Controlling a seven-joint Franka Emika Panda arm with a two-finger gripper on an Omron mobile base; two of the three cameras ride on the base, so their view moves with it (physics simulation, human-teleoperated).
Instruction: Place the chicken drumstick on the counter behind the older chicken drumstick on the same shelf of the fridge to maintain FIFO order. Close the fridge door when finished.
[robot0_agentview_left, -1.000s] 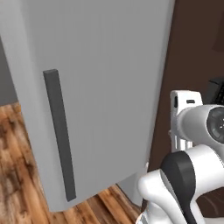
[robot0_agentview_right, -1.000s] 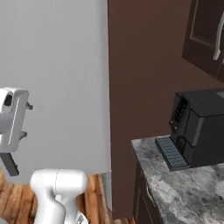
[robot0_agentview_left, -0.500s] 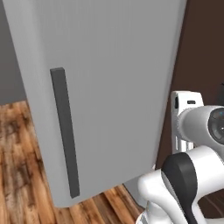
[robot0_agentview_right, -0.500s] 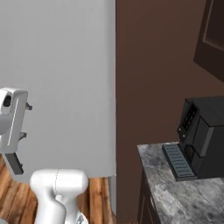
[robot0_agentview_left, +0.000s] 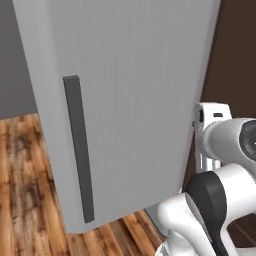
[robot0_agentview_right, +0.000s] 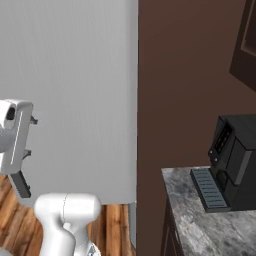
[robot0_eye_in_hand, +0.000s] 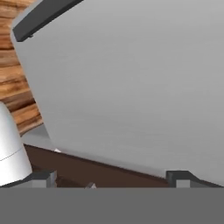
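Note:
The fridge door (robot0_agentview_left: 135, 100) is a tall grey panel with a dark vertical bar handle (robot0_agentview_left: 79, 150), and it covers the fridge's inside, so the shelf and the older chicken drumstick are hidden. The chicken drumstick is out of view. At the right, a corner of the marbled counter (robot0_agentview_right: 215, 232) juts out. My gripper (robot0_eye_in_hand: 111, 178) hangs in front of the door's lower part, open, its two fingertips (robot0_eye_in_hand: 41, 176) wide apart with nothing between them. From the right base view the gripper (robot0_agentview_right: 21, 185) points to the right at the left edge.
A black coffee machine (robot0_agentview_right: 235, 162) stands on the counter. A tall dark brown cabinet panel (robot0_agentview_right: 185, 100) sits flush beside the fridge (robot0_agentview_right: 75, 75). Wooden floor (robot0_agentview_left: 25, 190) lies to the left of the door.
The whole scene has slid to the right in both base views, so the base has moved. The arm keeps the same pose and the gripper stays open.

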